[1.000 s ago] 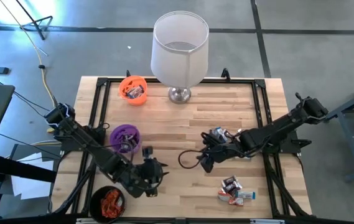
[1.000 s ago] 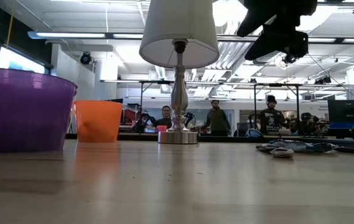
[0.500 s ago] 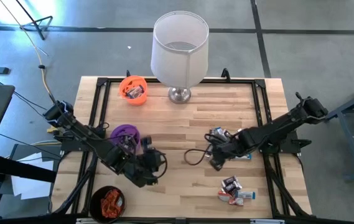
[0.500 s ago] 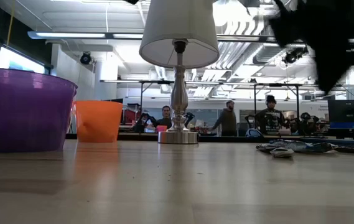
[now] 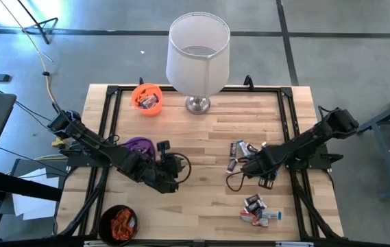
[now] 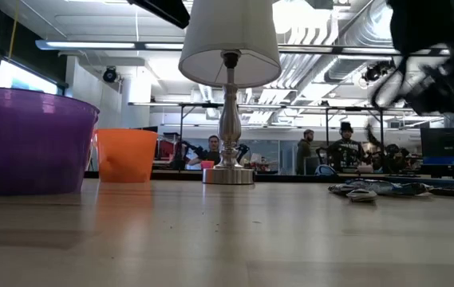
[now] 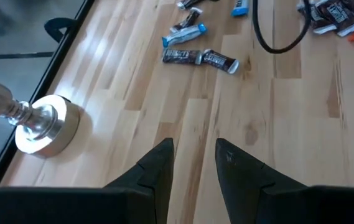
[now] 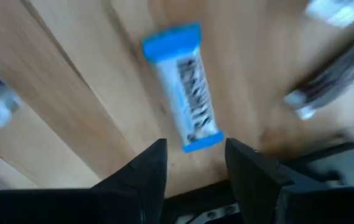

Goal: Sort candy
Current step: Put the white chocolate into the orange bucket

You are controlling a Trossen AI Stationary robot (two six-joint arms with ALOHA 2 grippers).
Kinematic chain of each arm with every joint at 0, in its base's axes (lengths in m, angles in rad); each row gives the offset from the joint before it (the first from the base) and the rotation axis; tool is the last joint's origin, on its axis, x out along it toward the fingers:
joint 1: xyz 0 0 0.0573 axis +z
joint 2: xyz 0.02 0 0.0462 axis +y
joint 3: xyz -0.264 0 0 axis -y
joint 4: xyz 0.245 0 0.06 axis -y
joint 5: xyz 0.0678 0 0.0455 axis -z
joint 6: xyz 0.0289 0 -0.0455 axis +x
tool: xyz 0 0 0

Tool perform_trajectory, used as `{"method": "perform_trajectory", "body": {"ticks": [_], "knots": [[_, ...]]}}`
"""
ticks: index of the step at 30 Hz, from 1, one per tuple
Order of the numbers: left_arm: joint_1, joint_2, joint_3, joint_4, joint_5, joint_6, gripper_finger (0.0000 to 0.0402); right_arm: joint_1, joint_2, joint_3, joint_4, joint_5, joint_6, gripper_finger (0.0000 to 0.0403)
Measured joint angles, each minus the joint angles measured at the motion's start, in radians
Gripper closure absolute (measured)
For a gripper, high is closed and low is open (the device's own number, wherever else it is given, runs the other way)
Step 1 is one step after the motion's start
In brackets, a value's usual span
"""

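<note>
Wrapped candy lies flat on the wooden table in two clusters, one near the middle right (image 5: 239, 147) and one by the near edge (image 5: 258, 210). My right gripper (image 5: 251, 169) hovers open between them. In its wrist view its fingers (image 8: 195, 163) stand just short of a white-blue candy bar (image 8: 186, 102) without touching it. My left gripper (image 5: 172, 168) is open over bare wood right of the purple cup (image 5: 138, 145). Its wrist view (image 7: 193, 163) shows dark brown and blue candies (image 7: 200, 57) farther off.
A white-shaded lamp (image 5: 198, 58) stands at the far edge, and its metal base (image 7: 45, 124) shows in the left wrist view. An orange cup (image 5: 147, 98) holding candy sits far left, and a black cup (image 5: 119, 223) with orange-red candy sits near left. People stand in the room behind (image 6: 346, 151).
My left gripper has moved away from the black cup, toward the far edge and a little right, and now sits beside the purple cup. My right gripper has moved toward the table's right edge and come lower. The candy has stayed where it was.
</note>
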Motion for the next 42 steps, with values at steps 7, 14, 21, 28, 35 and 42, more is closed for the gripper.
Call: {"method": "perform_trajectory", "body": {"ticks": [7,14,21,28,35,42], "knots": [[0.023,0.000,0.000,0.017,0.020,-0.009,0.0296,0.000,-0.001,-0.147,0.074,-0.012,-0.010,0.0254],[0.041,0.000,0.000,0.030,0.038,-0.009,0.0296,0.000,-0.002,-0.173,0.170,-0.018,-0.022,0.0254],[0.051,0.000,0.000,0.034,0.053,0.000,0.0296,0.000,-0.002,-0.173,0.153,-0.069,-0.014,0.0254],[0.051,0.000,0.000,0.041,0.060,0.001,0.0296,-0.009,-0.002,-0.155,0.118,-0.081,0.015,0.0254],[0.051,0.000,0.000,0.047,0.077,0.000,0.0296,-0.009,-0.002,-0.108,0.159,-0.054,0.030,0.0254],[0.050,0.000,0.000,0.046,0.089,0.000,0.0296,-0.009,-0.004,-0.154,0.259,0.012,0.067,0.0254]]}}
